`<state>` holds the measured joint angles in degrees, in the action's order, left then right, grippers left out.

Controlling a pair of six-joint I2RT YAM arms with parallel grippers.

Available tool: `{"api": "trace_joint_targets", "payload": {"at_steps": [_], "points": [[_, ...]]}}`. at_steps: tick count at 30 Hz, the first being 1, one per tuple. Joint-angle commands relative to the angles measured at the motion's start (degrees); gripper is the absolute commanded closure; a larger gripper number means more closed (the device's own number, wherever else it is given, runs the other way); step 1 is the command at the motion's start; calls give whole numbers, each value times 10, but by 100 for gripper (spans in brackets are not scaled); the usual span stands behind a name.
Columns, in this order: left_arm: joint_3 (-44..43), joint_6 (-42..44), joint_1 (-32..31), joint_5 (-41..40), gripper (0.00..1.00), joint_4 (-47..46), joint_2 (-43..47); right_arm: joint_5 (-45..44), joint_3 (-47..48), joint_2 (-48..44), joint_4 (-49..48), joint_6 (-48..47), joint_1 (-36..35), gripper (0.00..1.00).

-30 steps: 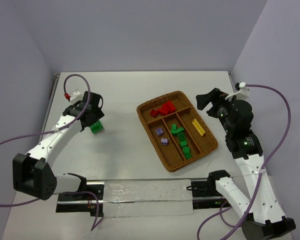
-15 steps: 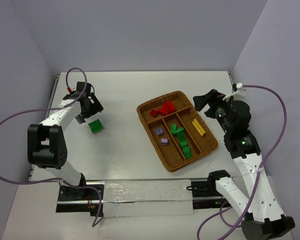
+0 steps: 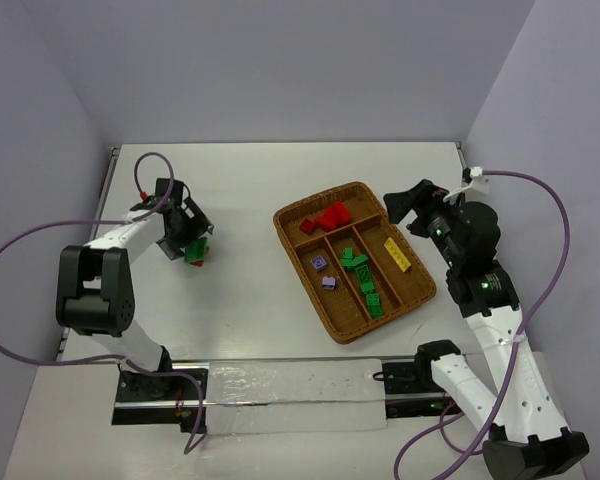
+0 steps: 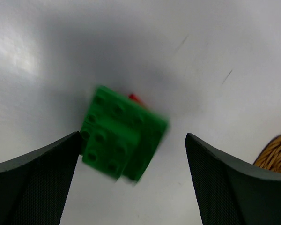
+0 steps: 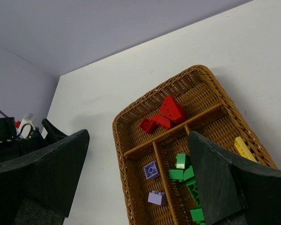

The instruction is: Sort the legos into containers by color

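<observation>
A clump of green legos point(image 3: 196, 250) with a bit of red under it lies on the white table left of the wicker tray point(image 3: 298, 262). In the left wrist view the green clump point(image 4: 122, 133) lies between my open fingers, close to the left one. My left gripper point(image 3: 190, 243) is open over it. The tray holds red legos point(image 3: 327, 217) in the crosswise section, pale purple legos point(image 3: 323, 272), green legos point(image 3: 363, 280) and a yellow lego point(image 3: 396, 254) in the long slots. My right gripper point(image 3: 407, 207) is open and empty above the tray's far right corner.
Purple cables loop from both arms, the left one point(image 3: 20, 250) over the table's left side. A grey rail point(image 3: 280, 385) runs along the near edge. Walls close the table at the back and sides.
My left gripper has come down and slightly right onto the green clump, which now sits between its fingers. The right arm has barely moved.
</observation>
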<state>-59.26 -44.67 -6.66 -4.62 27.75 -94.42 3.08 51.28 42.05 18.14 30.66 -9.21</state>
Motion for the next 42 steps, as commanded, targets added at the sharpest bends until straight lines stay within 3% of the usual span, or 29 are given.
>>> {"api": "trace_joint_targets", "payload": {"at_steps": [1,9,20,25,32,35,37,42], "points": [[54,-68,-26,38,3,-25,71,19,-9,5,-41,11,2,7],[18,-76,-82,-72,3,59,105,51,-19,15,-60,28,2,9],[3,-63,-75,-201,19,123,122,60,-26,19,-63,28,0,10],[4,-42,-42,-186,20,113,113,58,-25,16,-59,25,-2,10],[-12,9,-15,-157,9,62,108,61,-28,14,-64,29,-2,10],[-9,19,-13,-103,1,1,90,71,-30,19,-71,33,-3,10],[-17,20,-13,-64,1,-9,57,71,-28,20,-66,31,-5,10],[-18,4,-16,-57,1,-2,21,60,-25,14,-55,24,-5,10]]}}
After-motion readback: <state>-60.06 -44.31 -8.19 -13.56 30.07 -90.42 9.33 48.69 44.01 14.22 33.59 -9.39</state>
